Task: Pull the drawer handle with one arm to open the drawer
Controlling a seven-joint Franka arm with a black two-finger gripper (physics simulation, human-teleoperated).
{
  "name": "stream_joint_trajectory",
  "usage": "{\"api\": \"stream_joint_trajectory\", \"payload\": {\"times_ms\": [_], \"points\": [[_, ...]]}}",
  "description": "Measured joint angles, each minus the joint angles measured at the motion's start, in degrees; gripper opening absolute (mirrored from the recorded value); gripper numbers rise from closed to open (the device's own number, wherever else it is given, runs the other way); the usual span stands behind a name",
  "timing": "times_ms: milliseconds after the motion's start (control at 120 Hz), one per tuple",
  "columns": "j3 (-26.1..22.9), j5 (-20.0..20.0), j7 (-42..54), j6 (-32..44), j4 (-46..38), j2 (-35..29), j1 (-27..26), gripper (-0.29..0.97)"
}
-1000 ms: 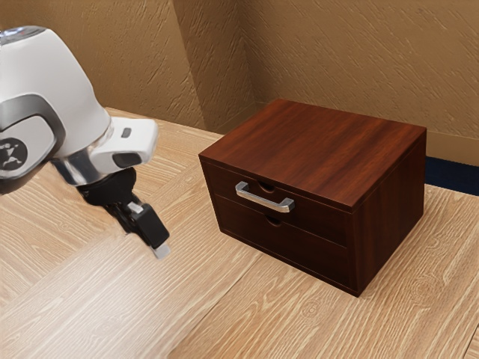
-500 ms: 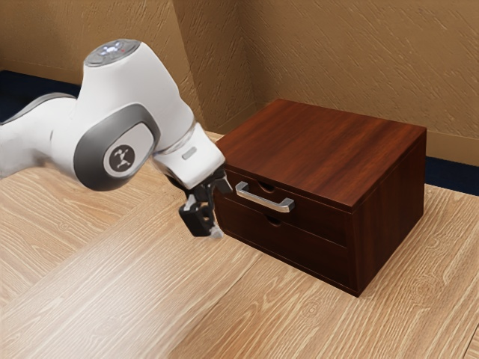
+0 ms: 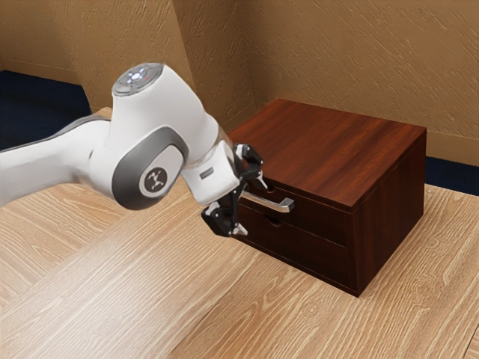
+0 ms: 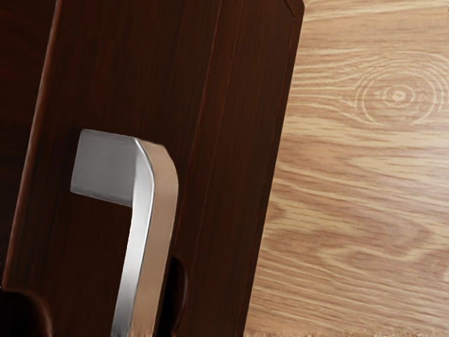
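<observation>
A dark wooden cabinet (image 3: 329, 146) with two drawers stands on the table. Its top drawer (image 3: 318, 212) carries a silver bar handle (image 3: 274, 203) and sits flush with the cabinet front. My black gripper (image 3: 239, 193) is at the handle's end toward the exterior view's left, open, with one finger above the bar and one below it. I cannot see either finger touching the bar. The wrist view looks straight at the drawer front (image 4: 105, 77), with the handle (image 4: 139, 232) close under my hand.
The light wooden table (image 3: 150, 299) stretches wide in front of the cabinet and to the exterior view's left. Textured brown walls (image 3: 337, 52) stand behind the cabinet. My white arm (image 3: 142, 164) crosses the table from the exterior view's left.
My arm has swung across the table toward the exterior view's right, bringing the gripper from low over the table up to the drawer handle. The drawer has not moved.
</observation>
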Motion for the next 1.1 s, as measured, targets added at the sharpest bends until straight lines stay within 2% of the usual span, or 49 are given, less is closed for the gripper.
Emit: {"api": "stream_joint_trajectory", "payload": {"times_ms": [567,1100], "points": [[1.0,-0.4,7.2,5.5,-5.5,-3.7,0.2,0.68],[1.2,-0.8,7.4,11.7,-7.1,-1.0,0.3,0.70]]}}
